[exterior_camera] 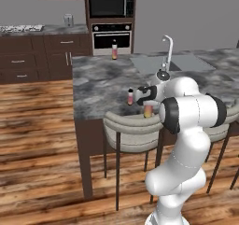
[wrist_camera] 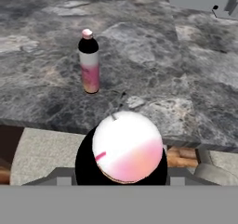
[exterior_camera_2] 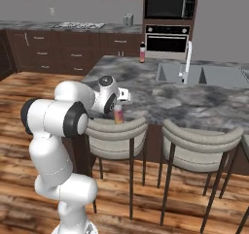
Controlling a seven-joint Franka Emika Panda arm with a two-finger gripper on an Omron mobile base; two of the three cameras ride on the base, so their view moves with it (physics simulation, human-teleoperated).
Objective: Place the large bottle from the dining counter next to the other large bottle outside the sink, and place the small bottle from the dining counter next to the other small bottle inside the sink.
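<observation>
The white arm reaches forward over the near edge of the grey marbled dining counter (exterior_camera: 102, 84), its gripper (exterior_camera: 148, 98) holding a large bottle with a pink-to-orange lower half (exterior_camera: 147, 110) that hangs upright at the counter's front edge, just above the beige padded stool (exterior_camera: 130, 128). In the hand view this large bottle's (wrist_camera: 127, 146) white and pink rounded cap sits right beneath the camera, ringed in black.

Just beside it, to its left in the left base view, stands a small dark bottle with a white-and-pink label (exterior_camera: 130, 96), upright and apart from the gripper; the hand view shows it (wrist_camera: 89, 61) further in on the stone.

At the far corner of the counter, another large pink-and-orange bottle (exterior_camera: 114, 50) stands upright, outside the grey sink basin (exterior_camera: 147, 63), near the curved silver faucet (exterior_camera: 168, 51). Behind it is a black built-in oven (exterior_camera: 112, 37).
</observation>
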